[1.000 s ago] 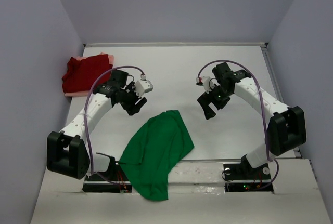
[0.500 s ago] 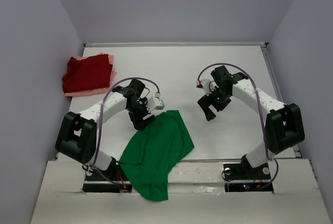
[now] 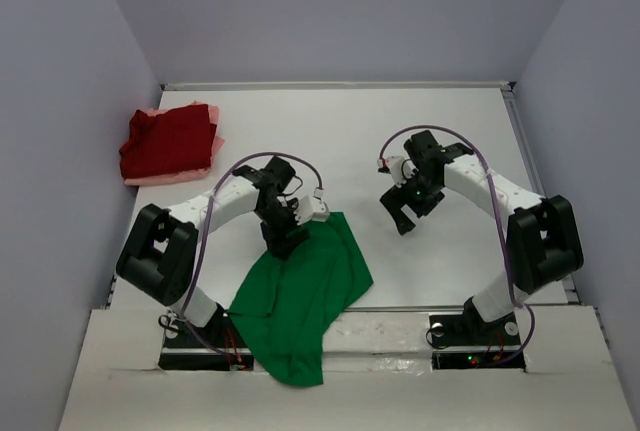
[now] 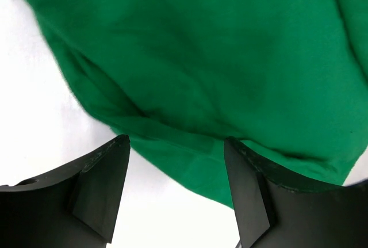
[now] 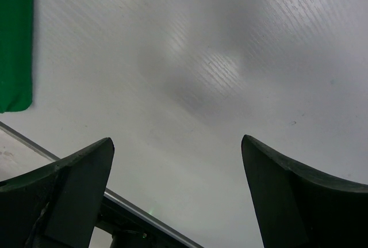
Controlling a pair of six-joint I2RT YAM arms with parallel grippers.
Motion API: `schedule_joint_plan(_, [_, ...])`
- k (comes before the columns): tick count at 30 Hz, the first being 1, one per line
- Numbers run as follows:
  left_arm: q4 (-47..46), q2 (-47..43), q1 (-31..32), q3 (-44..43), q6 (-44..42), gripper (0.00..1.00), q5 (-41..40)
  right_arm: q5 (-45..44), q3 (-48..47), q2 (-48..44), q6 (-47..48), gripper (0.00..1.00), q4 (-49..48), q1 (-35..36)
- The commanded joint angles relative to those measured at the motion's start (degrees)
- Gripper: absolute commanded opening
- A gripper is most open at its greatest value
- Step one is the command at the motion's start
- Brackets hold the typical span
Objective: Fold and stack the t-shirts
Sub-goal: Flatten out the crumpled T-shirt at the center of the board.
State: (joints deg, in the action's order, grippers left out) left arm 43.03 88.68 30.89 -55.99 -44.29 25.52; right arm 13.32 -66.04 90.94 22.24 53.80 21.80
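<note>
A bright green t-shirt (image 3: 305,291) lies crumpled at the near middle of the table, its lower end hanging over the front edge. My left gripper (image 3: 285,241) is at its upper left hem. In the left wrist view the gripper (image 4: 175,141) is open, with the edge of the green cloth (image 4: 218,58) lying between its fingers, not pinched. A dark red t-shirt (image 3: 165,141) rests folded on a pale pink one (image 3: 150,179) at the far left. My right gripper (image 3: 400,213) hangs open over bare table, and its wrist view (image 5: 176,140) shows nothing between the fingers.
The white table (image 3: 400,131) is walled on three sides by grey panels. Its front rail (image 5: 149,213) shows under the right gripper. A strip of the green shirt (image 5: 14,41) sits at the left of the right wrist view.
My left arm has swung right and toward the near edge, from above bare table to the green shirt's upper left hem. The right gripper has shifted only slightly.
</note>
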Motion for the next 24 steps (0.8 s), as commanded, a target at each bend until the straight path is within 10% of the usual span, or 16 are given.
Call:
schedule_joint_plan(1, [2.9,0.3,2.1,-1.1,0.6,0.75,2.4,-1.3,0.6,0.6,-0.4,0.97,-2.4,0.1])
schedule_joint_plan(15, [-15.6,4.7,5.8,5.0,16.7,0.56,-24.8,-1.1,2.8,0.2,0.5,0.96,-3.8,0.1])
schedule_joint_plan(24, [-15.1,6.2,5.8,2.3,17.9,0.00,-28.1,-1.4,2.2,1.6,0.8,0.95,-4.2,0.1])
